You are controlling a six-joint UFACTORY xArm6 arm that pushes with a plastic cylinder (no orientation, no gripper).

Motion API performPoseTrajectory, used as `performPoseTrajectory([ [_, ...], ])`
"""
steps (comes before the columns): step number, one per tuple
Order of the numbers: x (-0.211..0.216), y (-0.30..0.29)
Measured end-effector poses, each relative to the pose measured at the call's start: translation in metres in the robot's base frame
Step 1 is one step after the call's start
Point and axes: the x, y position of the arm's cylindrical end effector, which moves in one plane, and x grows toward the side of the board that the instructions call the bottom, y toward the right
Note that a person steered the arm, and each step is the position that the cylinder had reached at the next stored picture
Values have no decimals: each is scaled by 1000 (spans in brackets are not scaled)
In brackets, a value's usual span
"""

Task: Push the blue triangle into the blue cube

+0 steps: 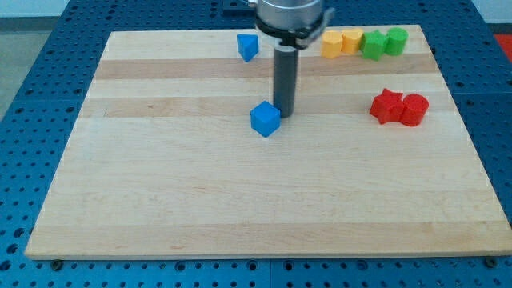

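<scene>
- Blue triangle [247,46] sits near the top edge of the wooden board [240,208], a little to the view's left of the arm's housing; its shape is hard to read from here, more a small wedge than a clear triangle.
- Blue cube [265,119] stands nearer the board's middle, below the triangle and slightly to the view's right of it, well apart from it.
- My tip [285,113] is down on the board just beside the cube's upper right corner; whether it actually touches the cube I cannot tell. The rod is a plain stick, with nothing to open or close and nothing held.
- Open board lies between the two blue blocks, and the whole lower half and the view's left side are bare wood.
- Along the top edge at the view's right runs a row: an orange block [332,44], a yellow block [352,40], and two green blocks [372,45] and [395,40], touching or nearly so; their shapes are too small to make out.
- Two red blocks [386,106] and [414,110], one star-like and one rounded, sit together near the view's right edge.
- Grey arm housing [290,18] is cut off by the view's top and hides part of the top edge behind it.
</scene>
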Motion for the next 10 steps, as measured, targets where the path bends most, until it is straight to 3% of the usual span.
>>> performPoseTrajectory([
  [2,-29,53],
  [4,-168,38],
  [5,-201,17],
  [9,-186,-66],
  [10,-142,-42],
])
